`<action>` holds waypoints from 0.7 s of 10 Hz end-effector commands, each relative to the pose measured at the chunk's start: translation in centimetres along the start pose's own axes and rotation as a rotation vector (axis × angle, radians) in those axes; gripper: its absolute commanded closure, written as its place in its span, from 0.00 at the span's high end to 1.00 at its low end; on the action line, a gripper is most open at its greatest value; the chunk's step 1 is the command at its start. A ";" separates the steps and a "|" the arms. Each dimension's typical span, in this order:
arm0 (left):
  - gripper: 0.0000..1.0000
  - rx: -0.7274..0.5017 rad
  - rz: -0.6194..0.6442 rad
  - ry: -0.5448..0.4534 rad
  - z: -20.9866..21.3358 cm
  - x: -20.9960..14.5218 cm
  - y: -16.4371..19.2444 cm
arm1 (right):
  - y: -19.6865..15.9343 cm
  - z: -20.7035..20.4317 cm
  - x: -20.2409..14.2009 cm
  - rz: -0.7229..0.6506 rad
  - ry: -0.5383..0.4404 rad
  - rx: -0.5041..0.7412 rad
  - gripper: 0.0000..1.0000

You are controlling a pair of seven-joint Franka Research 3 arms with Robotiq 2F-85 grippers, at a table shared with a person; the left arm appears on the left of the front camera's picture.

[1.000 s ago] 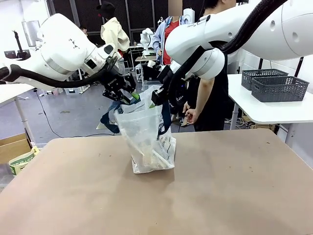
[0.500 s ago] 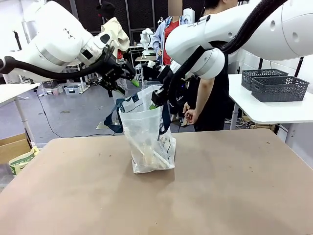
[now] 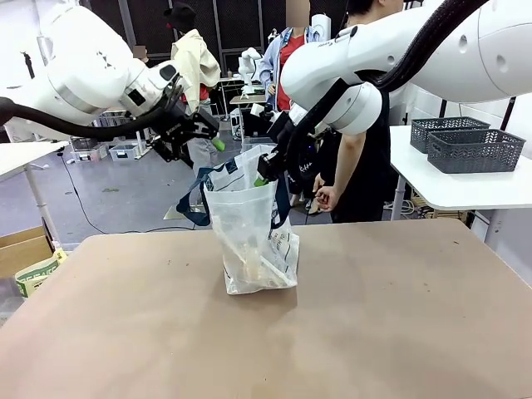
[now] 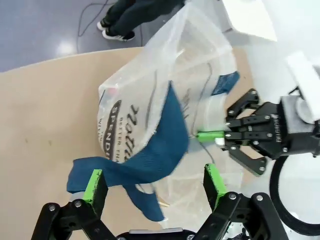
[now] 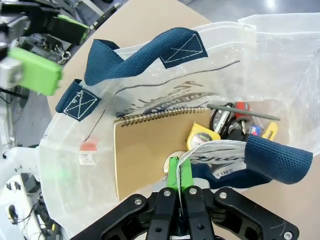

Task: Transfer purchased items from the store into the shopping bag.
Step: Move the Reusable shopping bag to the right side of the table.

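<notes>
A: Bag first. Where does it sit?

B: The translucent whitish plastic shopping bag [image 3: 243, 229] with navy lettering stands upright mid-counter [image 3: 399, 316], mouth open. Inside it a tan spiral-bound notebook [image 5: 145, 150] leans on the wall, with a yellow tape measure [image 5: 202, 137] beside it. There are small dark bits at the bottom that I cannot name.

A: Pincers?

B: The right pincer [image 5: 179, 172] is closed flat on the bag's rim, a fold of plastic between its pads, lifting that side. The left pincer [image 4: 154, 175] hangs above the bag on the side away from the right one, jaws wide apart, nothing in them.

A: Your reading of the step?

B: Right holds the mouth open for left to load. I cannot tell where the next item comes from.

A: How to do it well?

B: Hold the right pinch level, no tugging: the bag looks light and would likely tip. Bring left in over the open mouth, clear of the navy webbing strap handle [image 4: 167, 135] flopped over the bag's side, which is a snag risk. Release low, beside the notebook.
</notes>
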State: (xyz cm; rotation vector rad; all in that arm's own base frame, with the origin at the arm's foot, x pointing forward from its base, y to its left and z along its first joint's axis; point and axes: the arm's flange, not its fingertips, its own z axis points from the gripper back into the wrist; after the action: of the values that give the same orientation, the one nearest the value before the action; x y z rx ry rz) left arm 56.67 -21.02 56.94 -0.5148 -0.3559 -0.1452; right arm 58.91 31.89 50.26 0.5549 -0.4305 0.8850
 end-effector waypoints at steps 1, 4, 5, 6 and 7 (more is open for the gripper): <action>1.00 0.007 0.026 0.007 -1.0 0.1 0.8 | -0.1 -0.1 -0.3 0.025 0.001 0.024 0.00; 1.00 0.004 0.026 0.021 -1.5 0.0 1.1 | -0.3 0.0 -0.2 -0.047 -0.007 0.009 0.00; 1.00 0.004 0.026 0.021 -1.5 0.0 1.1 | 0.1 0.0 0.0 0.003 0.002 0.002 0.00; 1.00 0.004 0.026 0.021 -1.5 0.0 1.1 | 0.1 0.0 0.0 0.003 0.002 0.002 0.00; 1.00 0.004 0.026 0.021 -1.5 0.0 1.1 | 0.1 0.0 0.0 0.003 0.002 0.002 0.00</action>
State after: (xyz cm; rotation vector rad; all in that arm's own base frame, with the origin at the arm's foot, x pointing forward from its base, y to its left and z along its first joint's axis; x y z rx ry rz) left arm 57.43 -21.15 55.00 -0.5202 -0.3219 -0.1237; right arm 58.86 31.94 50.24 0.5570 -0.4264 0.8810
